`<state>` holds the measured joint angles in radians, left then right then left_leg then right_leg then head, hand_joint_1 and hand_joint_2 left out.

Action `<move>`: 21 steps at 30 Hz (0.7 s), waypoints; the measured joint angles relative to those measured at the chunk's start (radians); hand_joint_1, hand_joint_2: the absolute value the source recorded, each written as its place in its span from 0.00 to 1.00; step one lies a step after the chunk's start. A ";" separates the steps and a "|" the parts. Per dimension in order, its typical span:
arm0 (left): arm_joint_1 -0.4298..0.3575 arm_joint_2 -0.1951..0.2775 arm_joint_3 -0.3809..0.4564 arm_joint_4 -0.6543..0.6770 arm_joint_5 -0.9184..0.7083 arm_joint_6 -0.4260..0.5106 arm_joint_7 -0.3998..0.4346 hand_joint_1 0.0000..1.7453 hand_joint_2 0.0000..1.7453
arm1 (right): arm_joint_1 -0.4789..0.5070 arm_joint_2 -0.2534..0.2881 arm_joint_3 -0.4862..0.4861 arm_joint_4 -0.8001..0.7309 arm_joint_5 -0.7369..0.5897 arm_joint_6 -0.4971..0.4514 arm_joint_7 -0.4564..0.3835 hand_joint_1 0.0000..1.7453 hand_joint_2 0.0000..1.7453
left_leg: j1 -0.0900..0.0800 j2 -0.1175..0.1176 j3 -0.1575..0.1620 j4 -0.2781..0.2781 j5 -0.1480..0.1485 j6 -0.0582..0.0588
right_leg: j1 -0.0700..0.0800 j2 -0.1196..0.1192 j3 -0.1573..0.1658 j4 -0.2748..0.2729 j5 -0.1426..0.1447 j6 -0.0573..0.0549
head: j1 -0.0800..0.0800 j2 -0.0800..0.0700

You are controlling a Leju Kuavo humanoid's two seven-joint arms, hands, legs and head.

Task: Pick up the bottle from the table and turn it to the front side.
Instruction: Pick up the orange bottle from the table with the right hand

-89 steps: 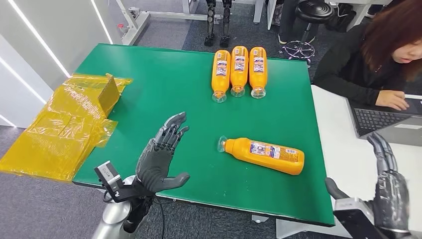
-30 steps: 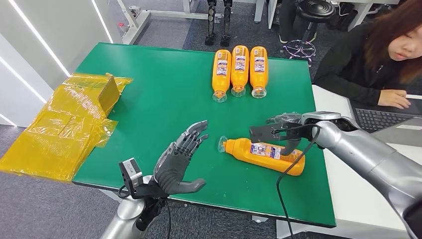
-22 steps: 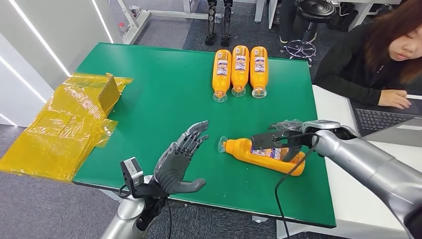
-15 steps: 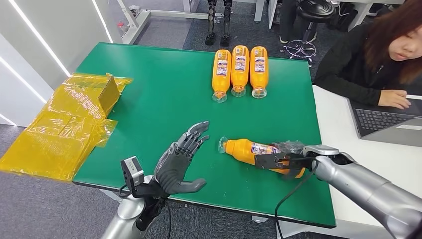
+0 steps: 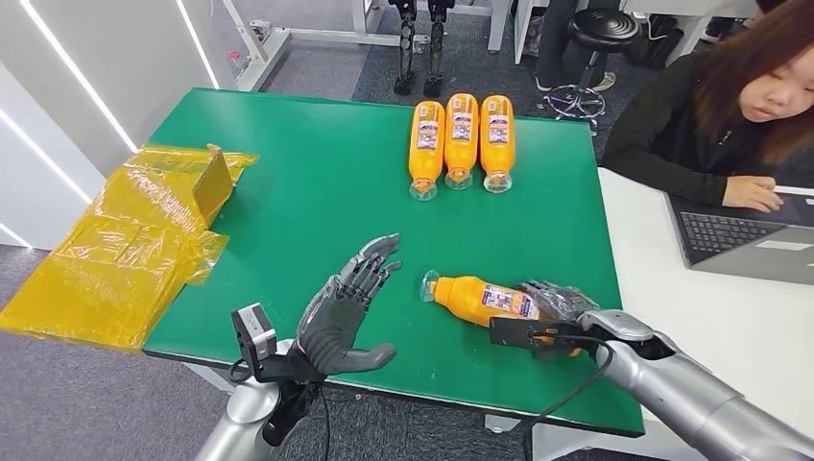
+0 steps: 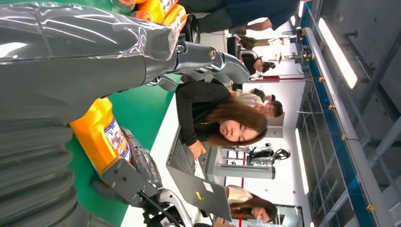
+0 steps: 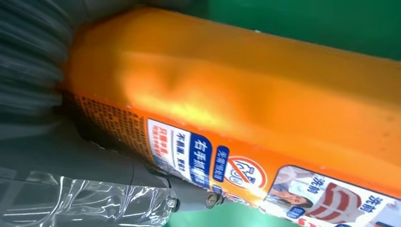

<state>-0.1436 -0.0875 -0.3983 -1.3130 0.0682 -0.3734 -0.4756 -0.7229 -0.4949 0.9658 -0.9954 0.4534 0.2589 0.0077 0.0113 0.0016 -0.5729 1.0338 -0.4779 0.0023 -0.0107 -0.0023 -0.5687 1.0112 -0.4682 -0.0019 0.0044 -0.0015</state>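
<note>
The right hand [image 5: 549, 309] has come in from the table's right side and closed round the base end of the orange bottle [image 5: 478, 299], which has slid a little toward the near edge of the green table [image 5: 317, 182] and still lies on its side, its clear cap pointing at the left hand [image 5: 343, 312]. In the right wrist view the fingers [image 7: 142, 177] press against the bottle's label. The left hand hovers high above the table, holding nothing, fingers spread. Left of the table lies a heap of yellow plastic wrap [image 5: 125, 245]. At the far edge, three orange bottles [image 5: 461, 139] lie side by side. A person [image 5: 715, 125] sits at a laptop [image 5: 744, 240] to the right.
</note>
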 joint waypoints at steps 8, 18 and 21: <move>0.011 0.000 0.001 -0.003 -0.007 0.007 0.005 0.00 1.00 | 0.045 0.013 -0.088 -0.044 0.106 -0.032 0.009 1.00 1.00 | 0.000 0.001 0.001 0.000 0.001 0.000 | 0.000 0.001 0.001 0.000 0.002 0.000 | 0.000 0.000; 0.048 0.011 0.013 -0.028 -0.024 0.027 0.009 0.00 1.00 | 0.093 -0.007 -0.228 -0.190 0.208 -0.120 0.028 1.00 1.00 | -0.001 0.000 -0.006 0.000 0.001 0.000 | -0.001 0.000 -0.007 0.001 0.002 0.000 | 0.000 0.000; 0.059 0.015 0.018 -0.034 -0.034 0.040 0.003 0.00 1.00 | 0.107 -0.038 -0.265 -0.261 0.232 -0.151 0.023 1.00 1.00 | -0.001 -0.001 -0.008 0.000 0.001 0.000 | -0.001 0.000 -0.009 0.000 0.002 0.001 | 0.000 0.000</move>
<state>-0.0848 -0.0726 -0.3800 -1.3468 0.0345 -0.3333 -0.4723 -0.6156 -0.5330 0.7004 -1.2568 0.6853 0.1080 0.0311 0.0106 0.0008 -0.5809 1.0340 -0.4772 0.0022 -0.0117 -0.0026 -0.5773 1.0116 -0.4667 -0.0013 0.0043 -0.0015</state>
